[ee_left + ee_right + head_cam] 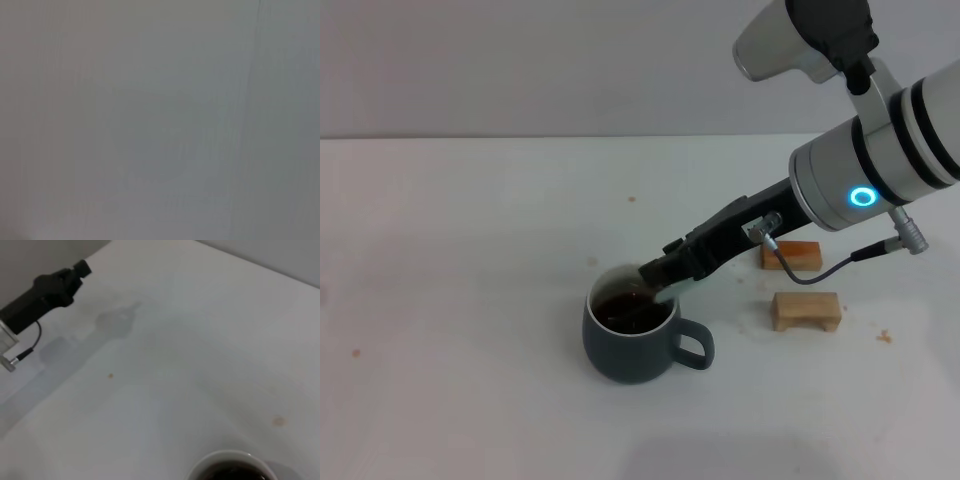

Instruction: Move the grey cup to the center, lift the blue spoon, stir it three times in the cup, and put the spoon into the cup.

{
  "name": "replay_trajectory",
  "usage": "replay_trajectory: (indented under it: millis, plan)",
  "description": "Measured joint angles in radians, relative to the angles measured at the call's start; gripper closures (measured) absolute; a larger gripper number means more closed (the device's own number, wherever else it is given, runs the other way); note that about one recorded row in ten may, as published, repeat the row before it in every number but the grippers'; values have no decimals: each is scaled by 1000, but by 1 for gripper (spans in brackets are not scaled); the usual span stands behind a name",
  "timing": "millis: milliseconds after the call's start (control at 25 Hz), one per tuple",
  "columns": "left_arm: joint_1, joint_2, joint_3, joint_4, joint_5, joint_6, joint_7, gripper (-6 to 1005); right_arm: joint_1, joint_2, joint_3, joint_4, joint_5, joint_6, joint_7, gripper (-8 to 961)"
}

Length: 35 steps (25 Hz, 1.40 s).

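The grey cup (632, 350) stands near the middle of the white table with dark brown liquid inside and its handle toward the right. My right gripper (656, 276) reaches down from the right to the cup's far rim. Its fingers are opening around the blue spoon (664, 293); only a pale sliver of it shows under the tips, and a thin dark line runs on into the liquid. In the right wrist view the cup's pale rim (232, 454) sits at the edge. The left gripper (75, 272) hangs far off, away from the cup.
Two small wooden blocks lie right of the cup, one (790, 255) partly behind the right arm's cable, the other (806, 310) nearer the front. Small brown specks dot the table (470, 300). The left wrist view is only plain grey.
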Motion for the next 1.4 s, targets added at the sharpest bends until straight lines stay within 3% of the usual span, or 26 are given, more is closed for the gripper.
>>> replay_trajectory:
  millis: [40,320,560,720,960,1120,1160,1200,1360,1400]
  plan:
    - [1,-1,0,0,0,1,0,1001,-2,0,0,10,3,-1,-2,550]
    - [0,-5,0,5,0,6,0,1001,-26,0,4,62,-13,-81,-31,538]
    - [-1,-6,0,5,0,6,0,1001,-192,4,-19,204,-109,-382,-96,531]
    - [-1,-5,0,3,0,6,0,1001,-260,4,-22,220,-103,-514,-129,530]
    - [-2,-4,0,1,0,3,0,1001,-456,4,-112,266,-102,-819,-209,531]
    - [-2,-4,0,0,0,2,0,1001,-538,5,-159,272,-102,-942,-254,531]
    - [-1,-4,0,3,0,3,0,1001,-602,5,-208,262,-98,-1055,-300,531]
    - [-1,-4,0,3,0,3,0,1001,-602,5,-208,262,-98,-1055,-300,531]
    - [-1,-8,2,6,0,1,-1,1001,-698,4,-326,169,-94,-1332,-341,530]
    - [-1,-8,2,6,0,1,-1,1001,-698,4,-326,169,-94,-1332,-341,530]
